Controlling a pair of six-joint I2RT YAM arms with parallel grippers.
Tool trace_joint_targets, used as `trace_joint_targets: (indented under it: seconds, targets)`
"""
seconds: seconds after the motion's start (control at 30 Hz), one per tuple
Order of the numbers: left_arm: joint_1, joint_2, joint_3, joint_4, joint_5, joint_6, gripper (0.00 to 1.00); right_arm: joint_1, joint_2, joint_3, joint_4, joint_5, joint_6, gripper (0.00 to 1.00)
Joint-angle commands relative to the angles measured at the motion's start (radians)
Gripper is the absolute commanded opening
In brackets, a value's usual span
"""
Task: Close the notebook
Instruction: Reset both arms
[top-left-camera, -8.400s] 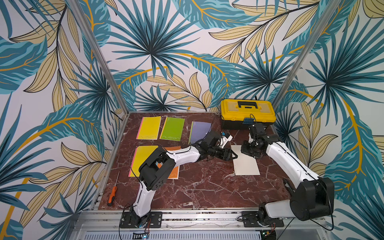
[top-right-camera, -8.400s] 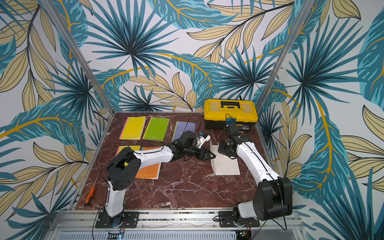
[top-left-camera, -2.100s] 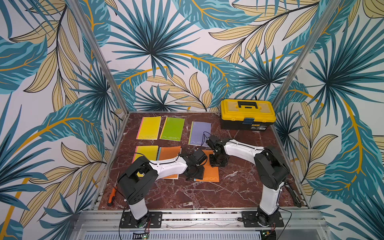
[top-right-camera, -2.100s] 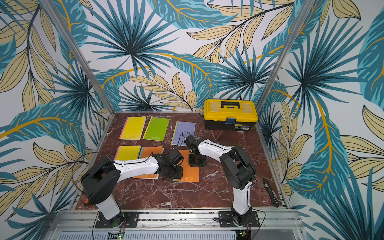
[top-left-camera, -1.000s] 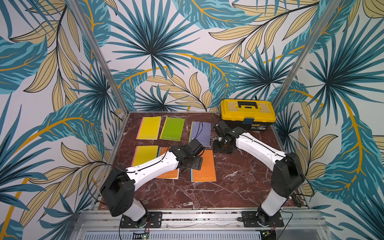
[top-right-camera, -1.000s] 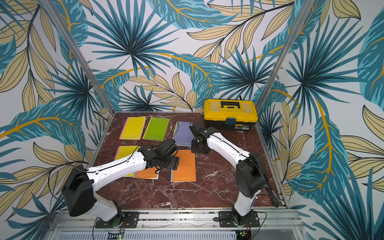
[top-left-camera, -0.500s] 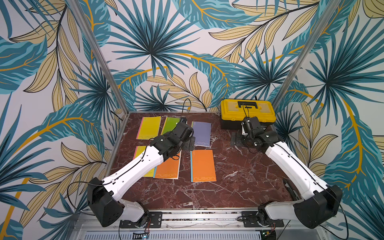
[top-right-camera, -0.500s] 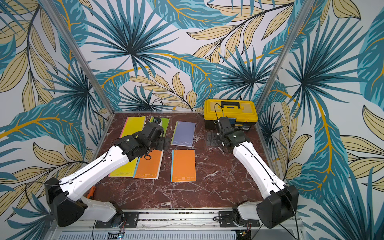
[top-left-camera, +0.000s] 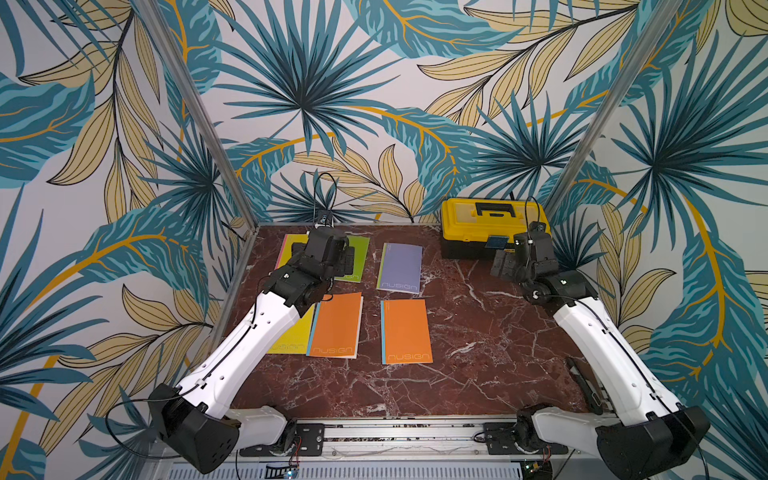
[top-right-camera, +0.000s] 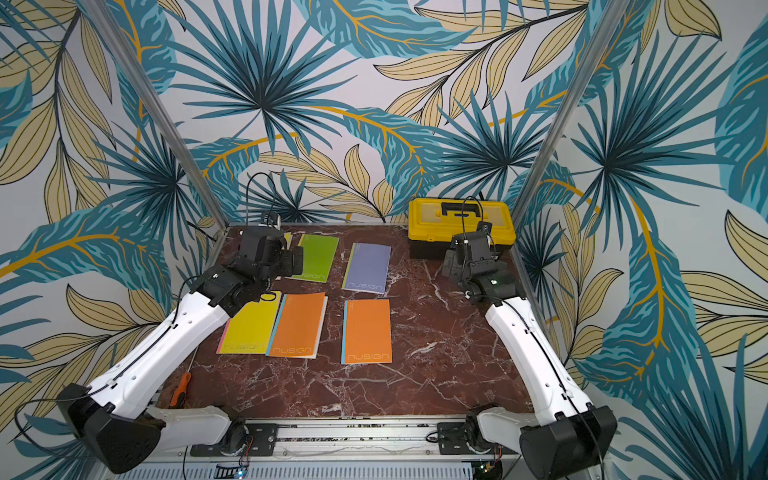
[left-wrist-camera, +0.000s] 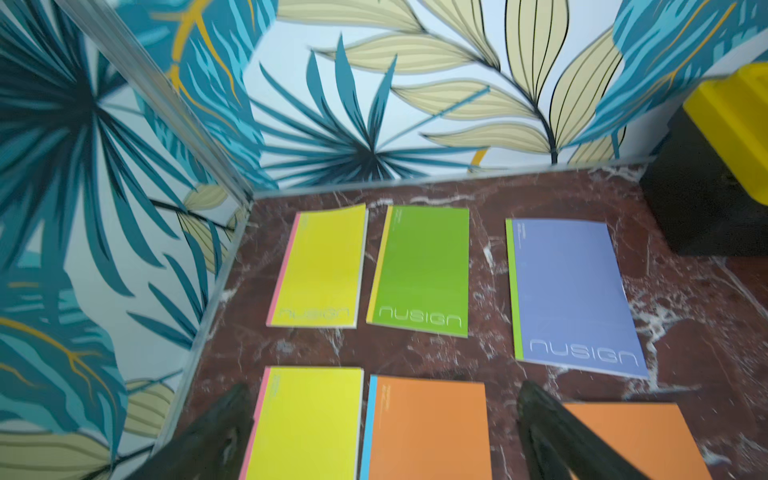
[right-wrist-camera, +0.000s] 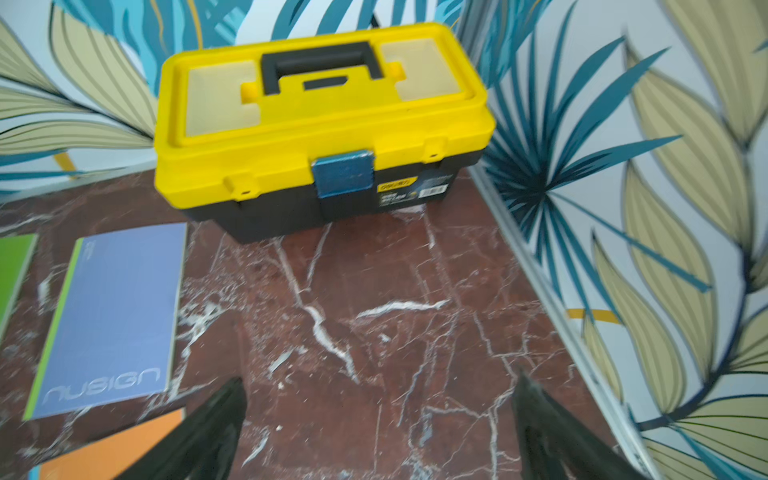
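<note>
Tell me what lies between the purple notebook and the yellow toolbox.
Nothing: only bare marble tabletop separates the purple notebook from the yellow toolbox, clearest in the right wrist view.

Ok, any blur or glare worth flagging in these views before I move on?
Left wrist view: motion-smeared, lettering on the purple notebook soft. Right wrist view: likewise blurred, the toolbox label unreadable. Both top views: sharp and evenly lit, no glare on the tabletop.

**Reaching forward, jaws wide**

The left arm (top-left-camera: 249, 332) stretches forward and inward, and the left gripper (left-wrist-camera: 380, 419) is spread wide and empty. The right arm (top-left-camera: 598, 340) mirrors it. The right gripper (right-wrist-camera: 376, 415) is likewise spread wide and holds nothing.
</note>
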Motion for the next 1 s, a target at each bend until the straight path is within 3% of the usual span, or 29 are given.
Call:
trace_joint_targets:
  seconds: [0.0, 0.1, 0.23, 0.47, 0.6, 0.8, 0.97]
  targets:
    - [0.026, -0.026, -0.096, 0.174, -0.075, 0.081, 1.00, -0.010, -0.009, -0.101, 0.203, 0.115, -0.080, 0.99]
    - [0.116, -0.023, -0.151, 0.168, 0.061, 0.033, 1.00, -0.025, 0.011, -0.169, 0.301, 0.082, -0.105, 0.99]
    - [0.222, -0.040, -0.318, 0.321, 0.134, 0.028, 1.00, -0.047, 0.079, -0.193, 0.339, 0.048, -0.140, 0.99]
    - [0.387, -0.099, -0.641, 0.689, 0.227, 0.089, 1.00, -0.069, 0.099, -0.458, 0.748, 0.000, -0.190, 0.99]
    - [0.475, -0.078, -0.804, 0.970, 0.288, 0.088, 1.00, -0.083, 0.117, -0.526, 0.836, -0.025, -0.194, 0.99]
    - [0.521, 0.089, -0.931, 1.356, 0.370, 0.097, 1.00, -0.095, 0.155, -0.659, 1.077, -0.075, -0.239, 0.99]
    - [0.526, 0.154, -0.925, 1.443, 0.432, 0.123, 1.00, -0.115, 0.174, -0.703, 1.165, -0.101, -0.236, 0.99]
